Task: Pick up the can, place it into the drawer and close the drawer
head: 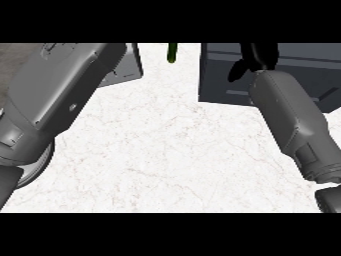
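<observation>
A: Entry, starting at the right hand (257,58). State?

B: Cannot tell. It shows as a black shape cut off by the top edge. Released or grasping, not readable.

A: What lies under it?

B: The dark drawer (306,62). The hand hangs over its near part.

A: Can?

B: Not plainly seen, neither at the hand nor in the visible part of the drawer. Left of the hand, well apart, a slim green thing (172,53) stands at the top edge of the white bench (173,150). Possibly the can, unconfirmed.

A: Further left?

B: The left forearm (55,95) crosses a grey box (129,67). Its hand is out of view.

A: Risks from here?

B: Judgement only.
1. If the hand carries the can, letting go over the drawer's rim rather than its inside would send it onto the bench.
2. If the green thing is the can, pushing now would shut the drawer without it.
3. With the hand half out of view, any slip goes unseen.
</observation>
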You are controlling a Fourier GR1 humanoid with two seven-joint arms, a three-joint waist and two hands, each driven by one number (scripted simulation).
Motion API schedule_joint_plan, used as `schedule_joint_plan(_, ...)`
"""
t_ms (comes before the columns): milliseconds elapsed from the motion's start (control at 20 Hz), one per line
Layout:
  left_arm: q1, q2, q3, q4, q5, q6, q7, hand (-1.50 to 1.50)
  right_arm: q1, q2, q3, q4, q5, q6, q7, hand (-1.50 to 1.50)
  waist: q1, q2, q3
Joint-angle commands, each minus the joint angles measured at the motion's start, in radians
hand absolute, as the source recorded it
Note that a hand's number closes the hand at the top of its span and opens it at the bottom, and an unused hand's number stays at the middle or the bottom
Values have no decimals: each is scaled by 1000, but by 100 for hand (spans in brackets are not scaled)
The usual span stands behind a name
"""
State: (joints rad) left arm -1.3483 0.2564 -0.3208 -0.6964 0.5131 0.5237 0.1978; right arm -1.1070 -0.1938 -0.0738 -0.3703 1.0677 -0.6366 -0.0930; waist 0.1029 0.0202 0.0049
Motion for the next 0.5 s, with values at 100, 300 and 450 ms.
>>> schedule_joint_plan(100,88,10,-17,-94,-9,11,15,-150,-111,-11,-74,26,-65,-15,-34,-150,17,1,-3)
schedule_joint_plan(300,105,73,-8,-150,-6,-7,51,-150,-114,36,-121,6,-130,-16,-112,-150,17,-7,-2)
schedule_joint_plan(450,130,99,3,-194,5,-36,47,-150,-116,19,-144,27,-144,-23,-148,-150,23,1,-3)
